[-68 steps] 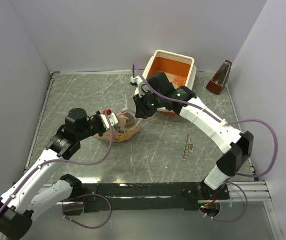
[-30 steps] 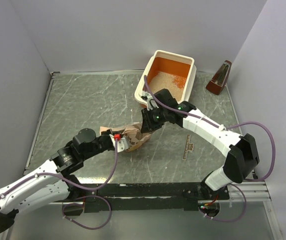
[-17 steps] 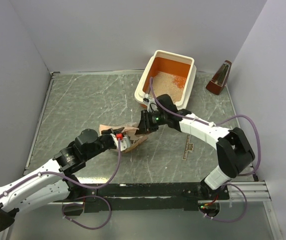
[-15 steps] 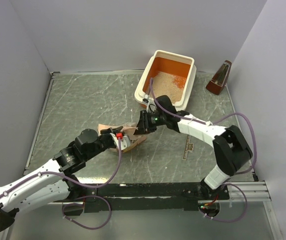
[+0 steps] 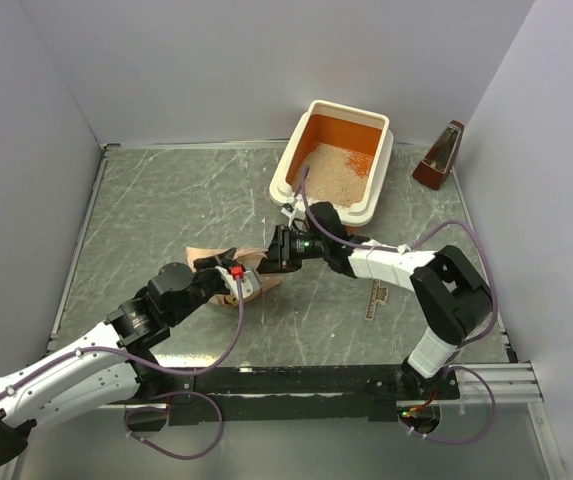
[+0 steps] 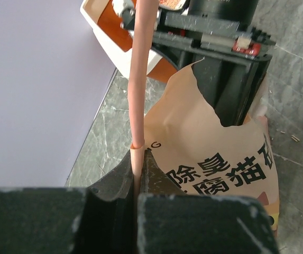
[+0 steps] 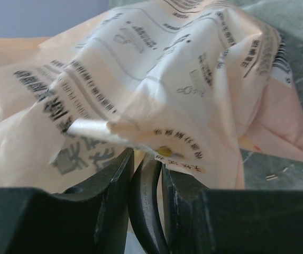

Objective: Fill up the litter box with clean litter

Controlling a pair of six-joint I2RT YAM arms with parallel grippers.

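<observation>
1. The litter box is smooth moulded plastic; its cream rim has a slight sheen and its orange inside is glossier.
2. The clean litter is pale beige, dry and matt, in small rod-shaped pellets.
3. The bag is thin peach-pink plastic film, smooth, faintly shiny and creased, with black print.
4. The table looks like grey-green veined stone, polished smooth.
5. The left pincer and the right pincer have black, matt, hard plastic fingers.
6. The arm shells are glossy white plastic.
7. The metronome looks like varnished reddish-brown wood.
</observation>
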